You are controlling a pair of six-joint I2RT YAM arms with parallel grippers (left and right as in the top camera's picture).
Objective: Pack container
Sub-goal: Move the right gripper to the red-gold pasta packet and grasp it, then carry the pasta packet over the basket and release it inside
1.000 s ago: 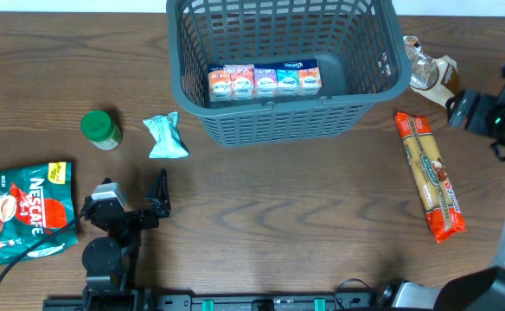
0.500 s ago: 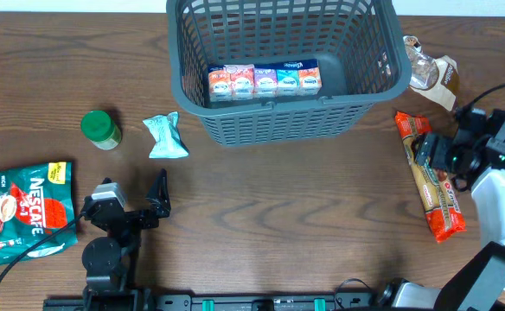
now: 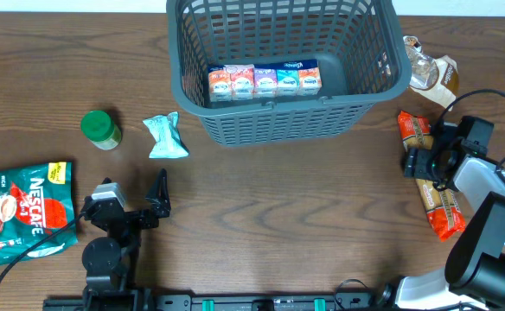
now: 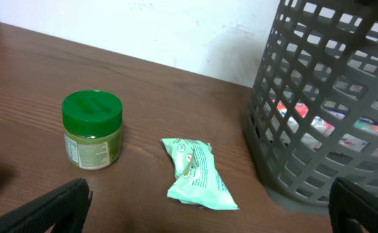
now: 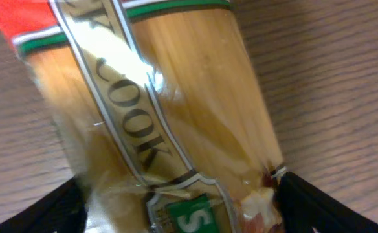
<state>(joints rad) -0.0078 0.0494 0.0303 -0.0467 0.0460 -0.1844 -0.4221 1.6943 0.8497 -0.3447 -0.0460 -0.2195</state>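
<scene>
My right fingers [image 5: 309,204] sit apart, one on each side of the pasta pack [image 5: 176,97]. In the wrist view the pack fills the whole gap between them. Its edges meet both fingers, but I cannot tell whether they are pressing on it or only straddling it.

From overhead, the right gripper [image 3: 425,162] is down near the pack's middle. The pack's long axis runs roughly from the far side of the tabletop [image 3: 304,216] toward me, with its near end slanting a little to the right. The fingers cross that axis squarely, so I judge this the right way to take it. The grip is near the centre, so I expect the pack to stay roughly balanced if I lift.

The container [image 3: 287,112] stands to the left of this gripper and slightly farther back. Its right wall is near the pack's far end, and a row of small cartons [image 3: 264,80] lies along its front inside. The carry is therefore short: up, then left over the rim. The right arm is clearly the nearer one.

The left gripper [image 3: 134,192] hangs wide open and empty on the other side. It faces a green-lidded jar [image 4: 92,129] and a mint packet [image 4: 195,175], both beside the container's left wall.
</scene>
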